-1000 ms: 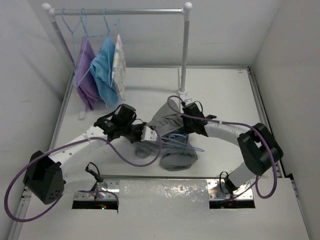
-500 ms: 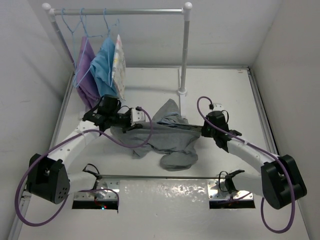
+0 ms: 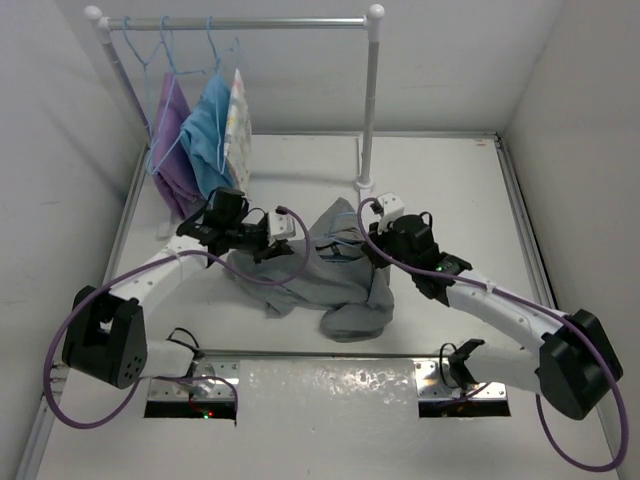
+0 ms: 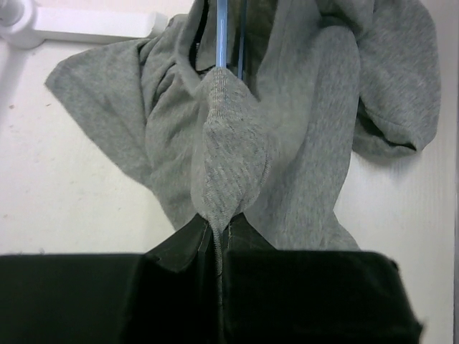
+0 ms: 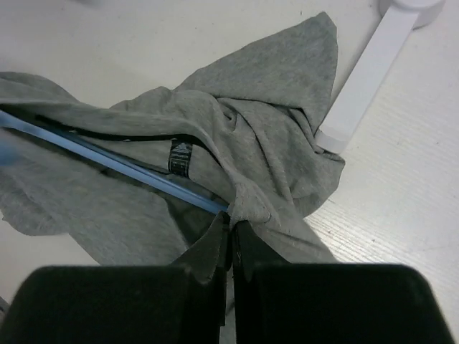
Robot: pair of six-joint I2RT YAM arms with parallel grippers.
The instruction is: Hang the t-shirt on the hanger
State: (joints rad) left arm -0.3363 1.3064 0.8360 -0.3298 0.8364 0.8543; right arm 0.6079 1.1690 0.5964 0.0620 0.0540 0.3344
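Mid-grey cotton t-shirt (image 3: 335,280) is lying crumpled on the white table (image 3: 450,180), looking soft and limp; thin light-blue wire hanger (image 5: 122,166) is threading inside; left gripper (image 4: 219,240) is pinching its shoulder, the sensible hold; right gripper (image 5: 231,229) is clamping shut where wire meets cloth.

Your t-shirt (image 3: 335,285) is a plain grey heap, crumpled on the worktop (image 3: 440,190) and drawn out between both end effectors. The left end effector (image 4: 219,240) pinches a ribbed fold of it. The hanger (image 5: 122,163), thin light-blue wire, slants through the neck opening. One end of it meets the closed tips of the right end effector (image 5: 231,226) amid bunched cloth.
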